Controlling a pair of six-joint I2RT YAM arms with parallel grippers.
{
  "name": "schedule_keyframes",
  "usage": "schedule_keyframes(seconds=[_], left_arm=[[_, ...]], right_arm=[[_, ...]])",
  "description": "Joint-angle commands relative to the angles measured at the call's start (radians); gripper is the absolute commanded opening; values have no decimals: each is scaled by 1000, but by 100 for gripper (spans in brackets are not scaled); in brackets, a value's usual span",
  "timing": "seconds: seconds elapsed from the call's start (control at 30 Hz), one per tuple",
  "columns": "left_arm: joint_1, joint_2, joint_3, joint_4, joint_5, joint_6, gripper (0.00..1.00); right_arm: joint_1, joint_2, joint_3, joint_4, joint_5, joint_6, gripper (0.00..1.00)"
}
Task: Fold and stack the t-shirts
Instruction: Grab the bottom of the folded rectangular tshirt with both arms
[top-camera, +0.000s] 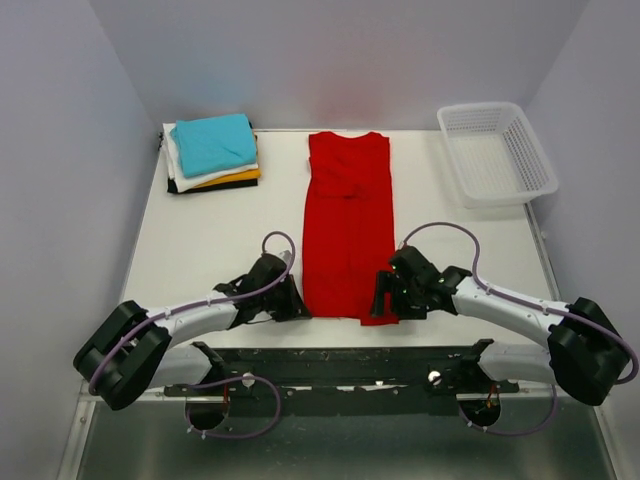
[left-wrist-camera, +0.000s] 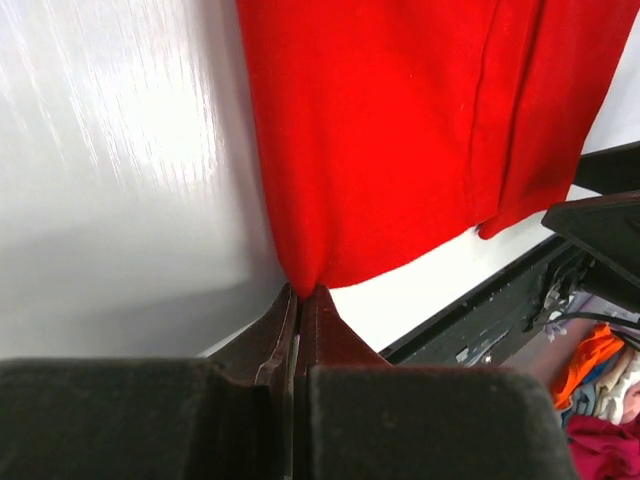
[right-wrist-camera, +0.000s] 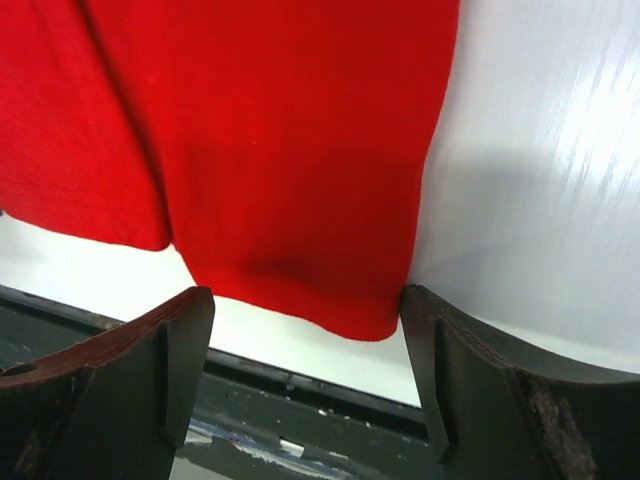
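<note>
A bright red t-shirt (top-camera: 347, 225) lies as a long narrow strip down the middle of the table, sleeves folded in, collar at the far end. My left gripper (top-camera: 297, 305) is shut on its near left hem corner (left-wrist-camera: 305, 275), the cloth pinched between the fingertips. My right gripper (top-camera: 385, 300) stands open astride the near right hem corner (right-wrist-camera: 360, 310), one finger (right-wrist-camera: 435, 330) touching the shirt's right edge. A stack of folded t-shirts (top-camera: 213, 152), teal on top, then white, orange and black, sits at the far left.
A white lattice basket (top-camera: 496, 154) stands at the far right corner. The table's dark front rail (top-camera: 350, 365) runs just on the near side of both grippers. Loose coloured cloth (left-wrist-camera: 600, 385) shows below the table edge in the left wrist view.
</note>
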Motion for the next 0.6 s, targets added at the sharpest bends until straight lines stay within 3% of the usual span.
schedule_keyframes(seconds=[0.0, 0.17, 0.23, 0.3, 0.37, 0.47, 0.57], left_arm=[[-39, -25, -86, -123, -73, -35, 0], [-47, -76, -100, -141, -95, -46, 0], [-54, -95, -100, -149, -95, -46, 0], [-70, -120, -97, -163, -99, -46, 0], [-99, -152, -97, -192, -98, -51, 0], [-170, -225, -111, -230, -92, -70, 0], [-220, -316, -135, -251, -56, -88, 0]], right_arm=[[18, -24, -22, -66, -23, 41, 79], [18, -13, -27, -114, 23, 54, 57], [18, -19, -37, -111, 21, 54, 45], [18, -25, -43, -114, 9, 51, 27], [20, -39, -51, -116, -31, 49, 17], [24, -90, -83, -112, -96, 57, 6], [33, -160, -103, -137, -138, 74, 3]])
